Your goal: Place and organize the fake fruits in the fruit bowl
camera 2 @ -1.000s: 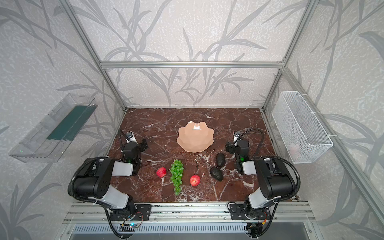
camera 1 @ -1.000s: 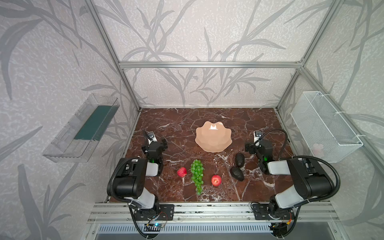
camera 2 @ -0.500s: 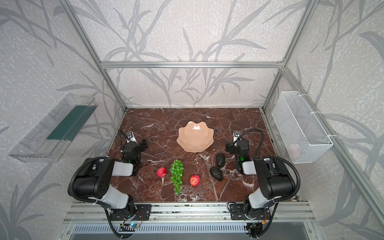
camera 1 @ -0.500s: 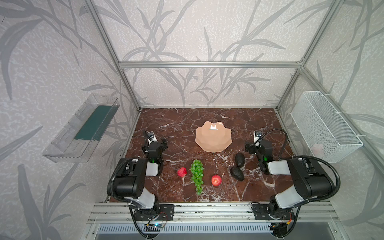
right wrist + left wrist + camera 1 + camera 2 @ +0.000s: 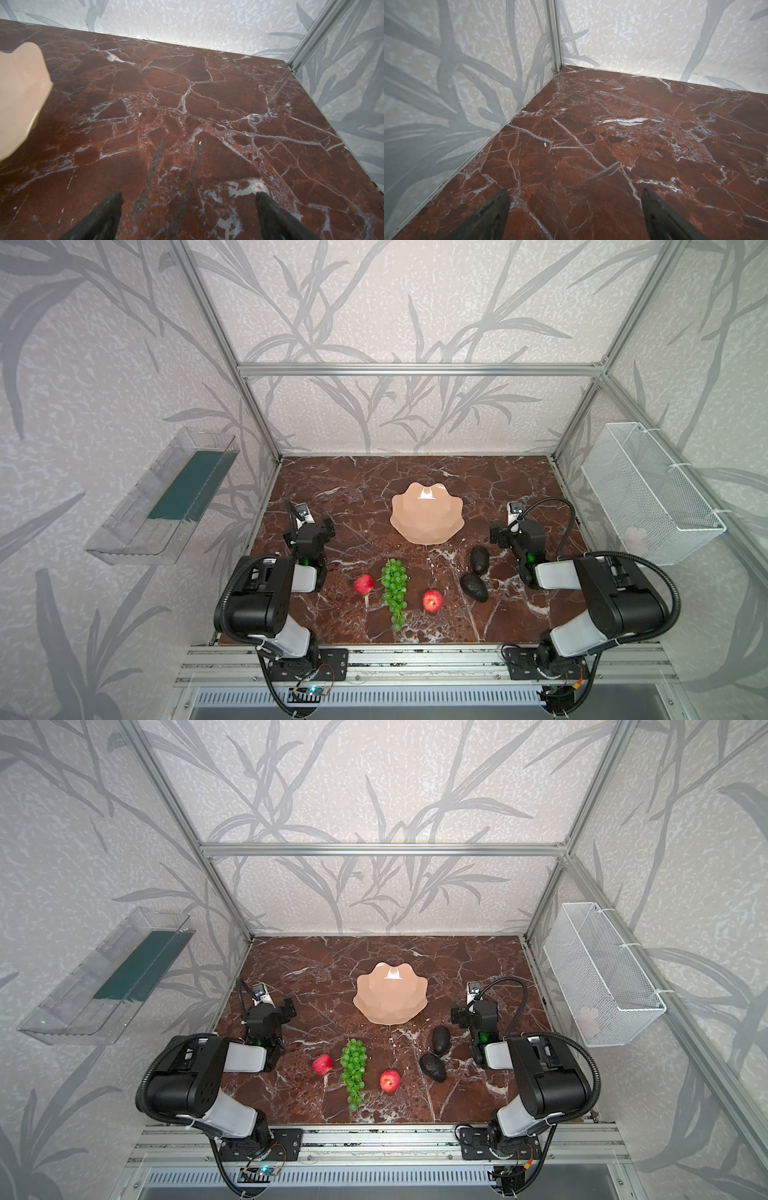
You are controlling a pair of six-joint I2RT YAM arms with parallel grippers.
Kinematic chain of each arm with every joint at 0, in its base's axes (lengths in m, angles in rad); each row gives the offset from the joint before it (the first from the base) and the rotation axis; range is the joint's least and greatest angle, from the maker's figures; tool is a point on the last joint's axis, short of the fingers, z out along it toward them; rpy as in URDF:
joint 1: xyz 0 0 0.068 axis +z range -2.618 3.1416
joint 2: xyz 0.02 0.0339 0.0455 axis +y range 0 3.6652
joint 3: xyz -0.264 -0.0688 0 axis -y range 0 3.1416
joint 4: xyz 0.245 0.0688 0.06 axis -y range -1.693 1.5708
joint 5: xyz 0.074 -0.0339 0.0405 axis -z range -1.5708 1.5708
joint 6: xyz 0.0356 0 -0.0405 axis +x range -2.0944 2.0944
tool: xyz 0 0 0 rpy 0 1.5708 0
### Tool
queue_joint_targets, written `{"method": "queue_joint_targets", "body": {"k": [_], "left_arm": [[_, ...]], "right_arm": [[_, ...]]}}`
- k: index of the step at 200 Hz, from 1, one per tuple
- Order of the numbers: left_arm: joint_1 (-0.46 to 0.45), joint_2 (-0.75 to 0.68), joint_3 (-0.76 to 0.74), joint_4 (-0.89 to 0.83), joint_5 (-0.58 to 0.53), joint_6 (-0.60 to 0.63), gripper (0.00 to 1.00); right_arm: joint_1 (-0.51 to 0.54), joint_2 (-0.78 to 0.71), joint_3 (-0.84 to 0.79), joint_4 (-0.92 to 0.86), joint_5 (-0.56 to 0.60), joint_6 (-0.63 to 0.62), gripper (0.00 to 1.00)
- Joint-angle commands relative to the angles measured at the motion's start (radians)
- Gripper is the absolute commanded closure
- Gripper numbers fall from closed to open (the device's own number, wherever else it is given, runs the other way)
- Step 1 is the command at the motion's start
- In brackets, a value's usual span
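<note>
The peach-pink fruit bowl stands empty mid-table; its rim shows in the right wrist view. In front of it, in both top views, lie a bunch of green grapes, a red apple on its left and another on its right. Two dark avocados lie further right. My left gripper rests open at the left, my right gripper open beside the avocados. Only bare marble shows between each pair of fingers.
A clear plastic tray hangs on the left wall and a white wire-mesh basket on the right wall. Aluminium frame posts and papered walls close the table on three sides.
</note>
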Motion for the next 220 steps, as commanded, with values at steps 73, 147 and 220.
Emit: {"method": "queue_joint_targets", "body": {"k": [73, 147, 220], "left_arm": [[0.001, -0.463, 0.318, -0.865, -0.076, -0.177, 0.01], [0.009, -0.773, 0.386, -1.345, 0.074, -0.352, 0.04], [0.012, -0.744, 0.487, -1.496, 0.141, -0.306, 0.05]], "right_arm": [[-0.009, -0.321, 0.297, -0.669, 0.063, 0.392, 0.01], [0.144, -0.384, 0.503, -1.294, -0.173, 0.449, 0.04], [0.409, -0.293, 0.431, -1.422, -0.027, 0.660, 0.06]]}}
